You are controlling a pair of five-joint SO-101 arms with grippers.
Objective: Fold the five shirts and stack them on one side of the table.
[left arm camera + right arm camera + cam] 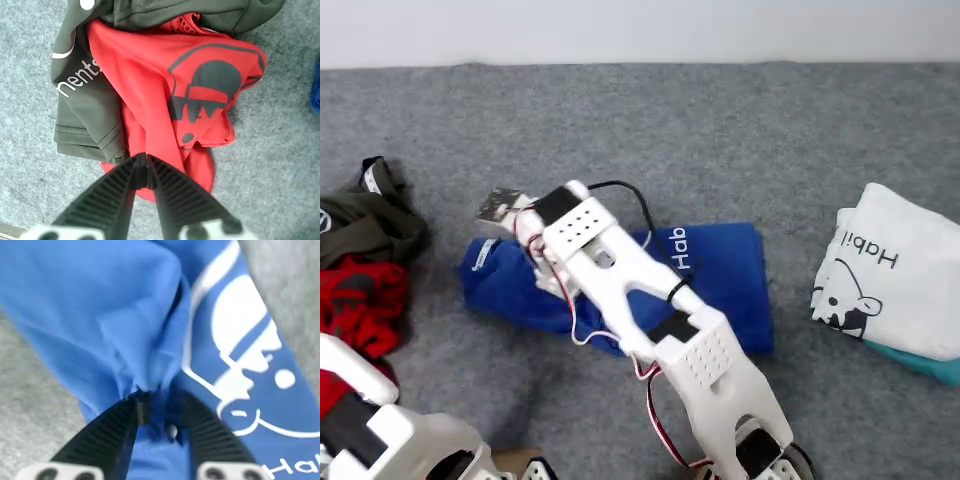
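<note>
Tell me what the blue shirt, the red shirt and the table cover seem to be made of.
Blue shirt: soft matte knit, probably cotton or a blend; it bunches in fine folds at the right pincer. Red shirt: similar thin matte jersey, with a flat dark print. Table cover: grey felt-like or short-pile carpet, judging by its fuzzy, flecked surface.

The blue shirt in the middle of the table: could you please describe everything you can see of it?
The blue shirt is soft, jersey-like cloth with a white printed figure and white lettering. It lies partly folded and rumpled on the grey felt-like table cover, roughly mid-table, apart from the folded white shirt. The right gripper pinches a bunched fold near one end, and that arm's white links reach across the shirt.
</note>
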